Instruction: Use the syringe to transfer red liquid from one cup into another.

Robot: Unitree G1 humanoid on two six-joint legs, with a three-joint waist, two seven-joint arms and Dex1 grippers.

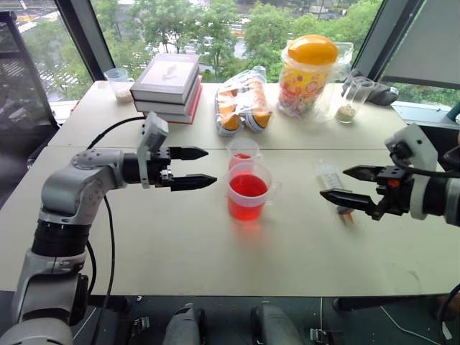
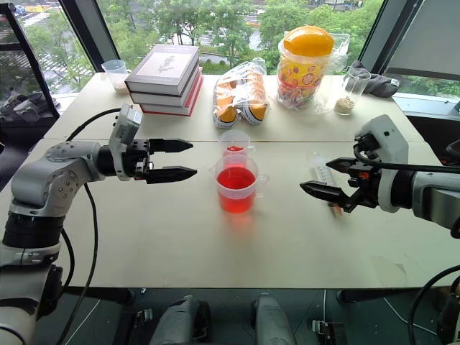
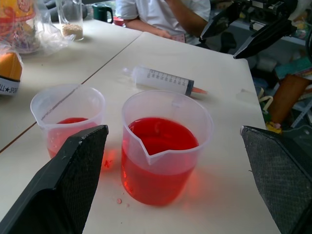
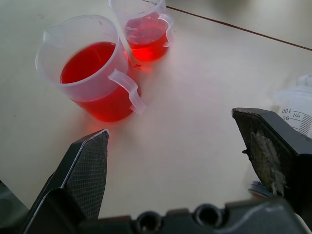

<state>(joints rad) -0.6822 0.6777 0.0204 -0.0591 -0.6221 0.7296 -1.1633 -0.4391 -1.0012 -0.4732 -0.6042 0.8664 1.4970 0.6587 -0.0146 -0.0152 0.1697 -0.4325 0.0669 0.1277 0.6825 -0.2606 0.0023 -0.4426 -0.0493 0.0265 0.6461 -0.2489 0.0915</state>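
The wide handled cup (image 1: pixel 249 175) stands mid-table, about half full of red liquid (image 1: pixel 247 195). Just behind it, almost touching, is the narrower cup (image 1: pixel 243 148), nearly half full of red liquid. The syringe (image 3: pixel 163 80) lies flat on the table to the right of the cups, its orange tip toward the table's near edge. My left gripper (image 1: pixel 211 166) hovers open, level, left of the cups and pointing at them. Over the syringe hangs my right gripper (image 1: pixel 333 182), open and empty, partly hiding the syringe.
Along the table's far side stand a stack of books (image 1: pixel 167 85), a bag of snacks (image 1: pixel 243 103), a yellow-lidded jar (image 1: pixel 308 72), a clear tumbler (image 1: pixel 352 99) with grains and a small cup (image 1: pixel 117 81). A person (image 3: pixel 161 14) sits past the table's right end.
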